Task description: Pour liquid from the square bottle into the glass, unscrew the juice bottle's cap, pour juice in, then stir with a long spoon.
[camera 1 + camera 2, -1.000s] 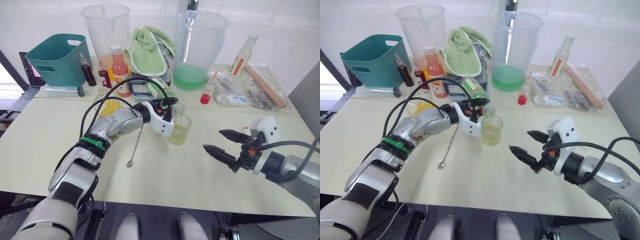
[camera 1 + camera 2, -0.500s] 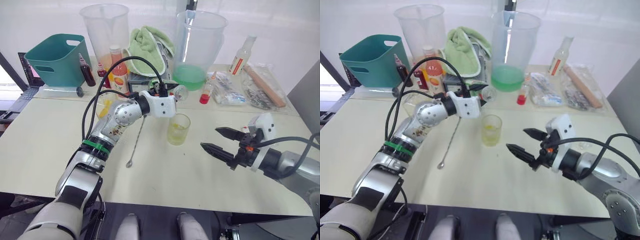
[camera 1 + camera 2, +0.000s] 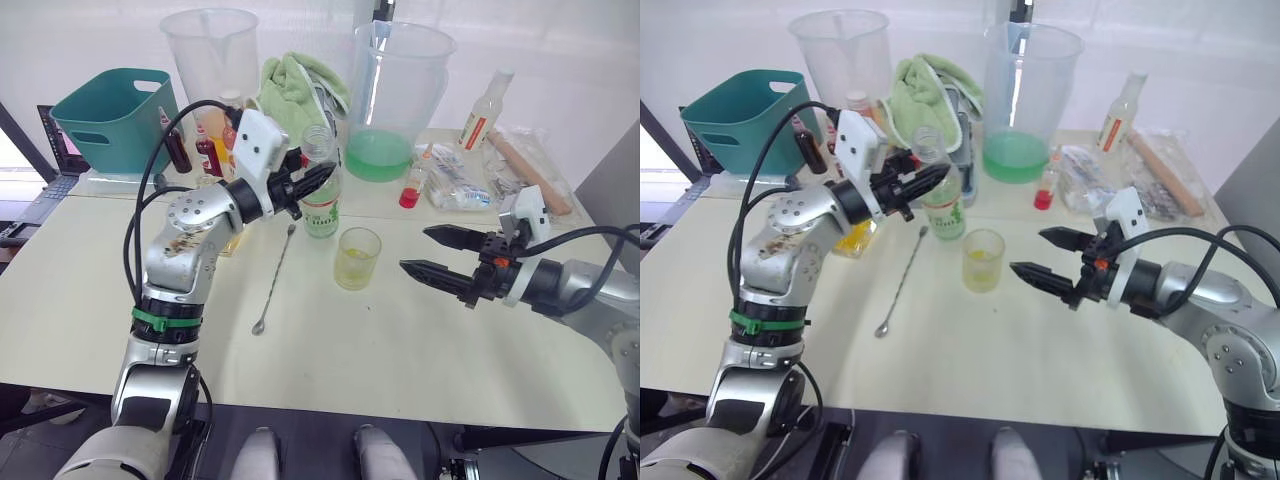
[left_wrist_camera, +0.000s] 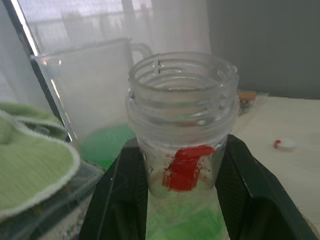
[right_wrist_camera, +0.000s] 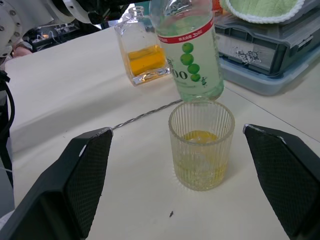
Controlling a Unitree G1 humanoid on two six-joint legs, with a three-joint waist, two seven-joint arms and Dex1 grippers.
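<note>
While you hold the juice bottle [image 3: 320, 195] upright, note:
Left gripper [image 3: 300, 187]: clamped on its neck.
Right gripper [image 3: 432, 252]: spread, empty.
Long spoon [image 3: 275, 276]: mid-tabletop, left of glass [image 3: 358, 258]; handle toward far edge; your left arm nearer.

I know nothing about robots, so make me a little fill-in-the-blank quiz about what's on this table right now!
1. The left gripper is shut on the ___ bottle.
2. The glass holds a little liquid coloured ___.
3. The long spoon lies flat on the ___.
4. The right gripper has its fingers ___, holding nothing.

Missing words: juice; yellow; table; open
</note>
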